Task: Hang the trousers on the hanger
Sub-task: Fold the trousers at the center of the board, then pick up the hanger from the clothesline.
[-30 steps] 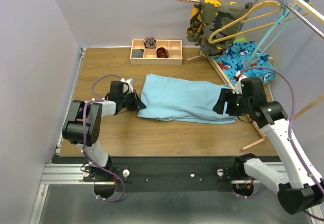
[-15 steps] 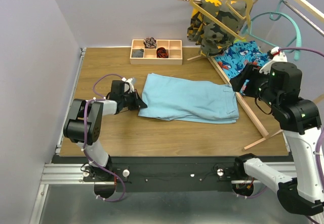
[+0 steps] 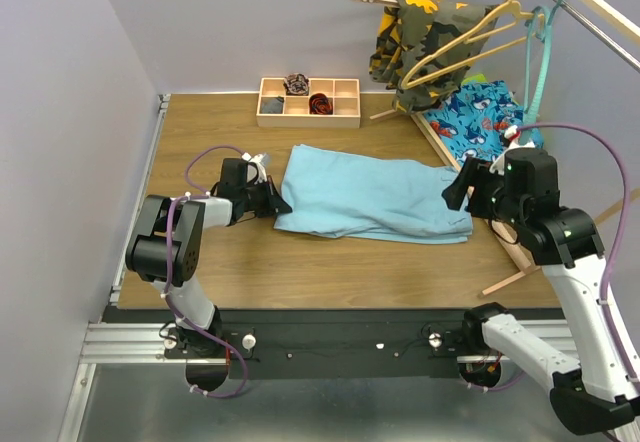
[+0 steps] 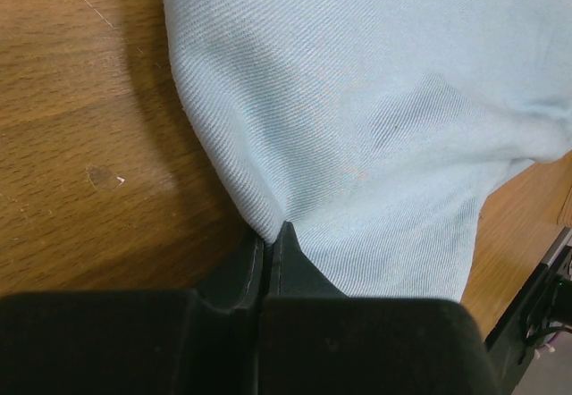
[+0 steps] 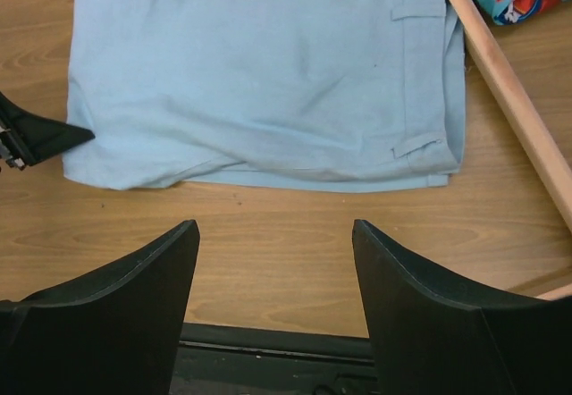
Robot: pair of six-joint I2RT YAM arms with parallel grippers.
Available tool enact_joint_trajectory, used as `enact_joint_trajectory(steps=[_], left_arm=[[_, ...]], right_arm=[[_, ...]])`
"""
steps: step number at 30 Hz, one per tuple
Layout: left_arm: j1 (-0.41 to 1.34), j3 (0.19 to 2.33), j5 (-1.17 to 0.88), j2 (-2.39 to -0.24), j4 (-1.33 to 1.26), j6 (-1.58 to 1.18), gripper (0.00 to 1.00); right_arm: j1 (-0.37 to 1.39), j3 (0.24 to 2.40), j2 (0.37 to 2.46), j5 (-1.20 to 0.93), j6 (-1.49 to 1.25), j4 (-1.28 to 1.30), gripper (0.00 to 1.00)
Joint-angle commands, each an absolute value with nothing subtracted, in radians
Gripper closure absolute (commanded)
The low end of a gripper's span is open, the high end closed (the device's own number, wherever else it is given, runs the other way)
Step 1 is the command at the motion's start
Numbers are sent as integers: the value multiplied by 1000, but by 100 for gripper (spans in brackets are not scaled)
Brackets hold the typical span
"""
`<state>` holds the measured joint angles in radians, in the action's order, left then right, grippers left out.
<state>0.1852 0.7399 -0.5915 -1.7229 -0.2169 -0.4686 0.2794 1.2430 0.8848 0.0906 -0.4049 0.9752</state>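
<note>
Between pale lilac walls, trousers lie on the wooden table

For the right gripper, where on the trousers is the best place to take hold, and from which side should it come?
Probably the waistband, at its near corner, coming down from above on the near side. The trousers lie flat and folded, the left gripper pinches the opposite end, and a wooden rail crowds the waistband's outer edge.
</note>
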Motion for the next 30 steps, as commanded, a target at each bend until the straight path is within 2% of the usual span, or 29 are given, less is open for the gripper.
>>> enact_joint_trajectory(steps=[1, 16, 21, 30], left_arm=[[210, 741, -592, -1759, -209, -457, 100], [224, 742, -592, -1770, -209, -459, 100], [230, 742, -594, -1772, -209, -460, 100], [245, 741, -586, -1758, -210, -462, 100]], right_arm=[[275, 1161, 836, 54, -439, 972, 22], [276, 1170, 742, 139, -460, 1216, 20], [276, 1400, 791, 204, -474, 1249, 20], [276, 1890, 1095, 360, -410, 1233, 20]])
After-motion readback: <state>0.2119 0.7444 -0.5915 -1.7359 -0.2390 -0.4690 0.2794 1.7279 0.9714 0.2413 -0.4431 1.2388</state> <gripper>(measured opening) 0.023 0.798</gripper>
